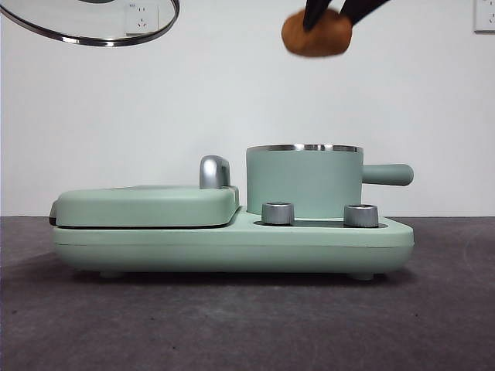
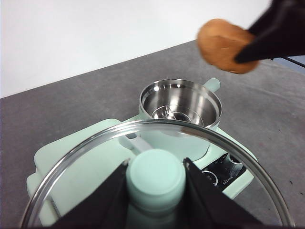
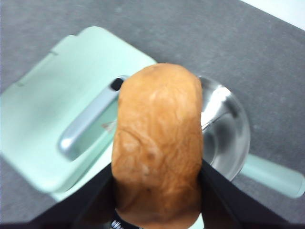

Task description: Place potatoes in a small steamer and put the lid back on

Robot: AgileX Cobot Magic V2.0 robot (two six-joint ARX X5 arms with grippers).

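Observation:
My right gripper (image 1: 325, 19) is shut on the orange-brown potato (image 1: 316, 35), held high above the small steamer (image 1: 304, 180). In the right wrist view the potato (image 3: 157, 143) fills the space between the jaws, with the steamer's steel bowl (image 3: 228, 136) below it. The mint-green steamer stands uncovered and holds nothing (image 2: 180, 109). My left gripper (image 2: 155, 183) is shut on the green knob of the glass lid (image 2: 95, 143), held up high at the left (image 1: 93, 23), away from the steamer.
The steamer sits on a mint-green cooker base (image 1: 232, 243) with two steel dials (image 1: 278, 213). A flat green griddle cover (image 1: 147, 205) with a chrome handle (image 1: 214, 171) lies left of the steamer. The steamer's stubby handle (image 1: 387, 174) points right.

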